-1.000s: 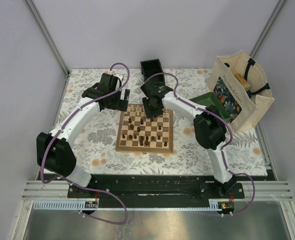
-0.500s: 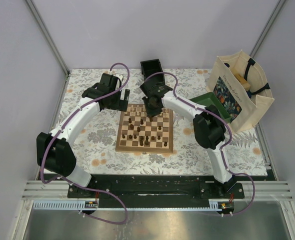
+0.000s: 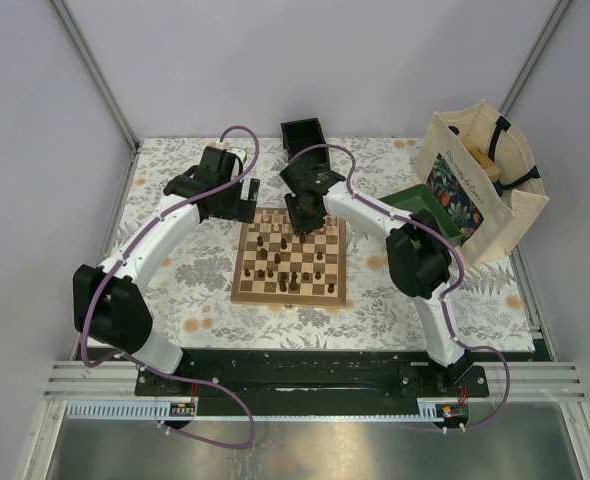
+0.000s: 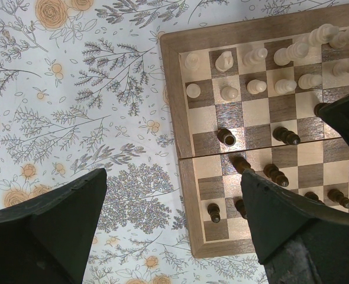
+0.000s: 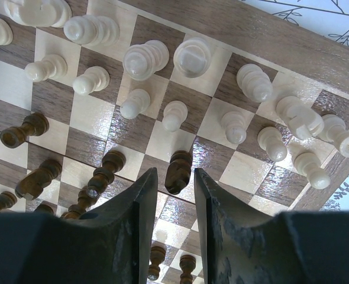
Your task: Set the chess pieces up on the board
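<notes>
The board (image 3: 237, 290) lies mid-table with pale and dark chess pieces on it. In the right wrist view, pale pieces (image 5: 145, 59) fill the two far rows and dark pieces (image 5: 23, 130) stand scattered nearer. My right gripper (image 5: 174, 177) is low over the board's far part (image 3: 303, 212). Its fingers flank one upright dark piece (image 5: 178, 168), with a thin gap on each side, so it is narrowly open. My left gripper (image 4: 173, 177) hangs wide open over the board's far left corner (image 3: 247, 200), holding nothing. Below it stand pale pieces (image 4: 257, 87) and dark pieces (image 4: 287, 136).
A small black box (image 3: 303, 135) stands just beyond the board. A green tray (image 3: 425, 205) and a cream tote bag (image 3: 485, 180) sit at the right. A floral cloth (image 3: 175, 270) covers the table. Grey walls close in on three sides.
The right gripper has stayed over the same spot on the board. The left arm has stayed still.
</notes>
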Available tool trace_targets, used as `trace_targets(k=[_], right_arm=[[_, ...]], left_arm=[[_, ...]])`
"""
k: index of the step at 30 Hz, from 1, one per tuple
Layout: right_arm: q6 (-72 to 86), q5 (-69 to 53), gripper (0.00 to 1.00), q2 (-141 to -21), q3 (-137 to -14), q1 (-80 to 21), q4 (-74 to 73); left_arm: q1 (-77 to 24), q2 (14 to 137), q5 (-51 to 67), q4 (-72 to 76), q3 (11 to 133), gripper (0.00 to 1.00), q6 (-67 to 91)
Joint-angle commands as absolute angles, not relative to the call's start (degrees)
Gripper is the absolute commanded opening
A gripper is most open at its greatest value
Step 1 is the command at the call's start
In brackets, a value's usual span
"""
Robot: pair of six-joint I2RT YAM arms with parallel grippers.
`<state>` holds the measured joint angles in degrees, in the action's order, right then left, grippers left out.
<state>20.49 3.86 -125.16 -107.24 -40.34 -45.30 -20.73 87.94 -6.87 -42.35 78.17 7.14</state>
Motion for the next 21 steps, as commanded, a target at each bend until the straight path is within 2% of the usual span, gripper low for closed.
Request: trace_targets(k=[1, 7, 15, 21], right_arm=[[20.13, 4.13, 0.39, -125.33, -108.98, -39.9, -45.79], [20.13, 3.87, 0.33, -125.86, -109.42, -39.9, -46.14], [20.04, 3.34, 0.19, -123.32, -108.63, -39.81, -45.97], [20.39, 2.29, 0.18, -116.47, -103.29, -40.08, -45.09]], left_arm=[[-20.57, 87.45, -6.15, -41.22, 78.57, 0.99, 7.29], [-20.57, 87.63, -6.06, -41.48, 78.66, 0.99, 7.29], [-20.48, 87.71, -5.71, -41.57, 78.75, 0.99, 7.29], [-20.57, 87.72, -5.36, -41.57, 78.84, 0.99, 7.29]])
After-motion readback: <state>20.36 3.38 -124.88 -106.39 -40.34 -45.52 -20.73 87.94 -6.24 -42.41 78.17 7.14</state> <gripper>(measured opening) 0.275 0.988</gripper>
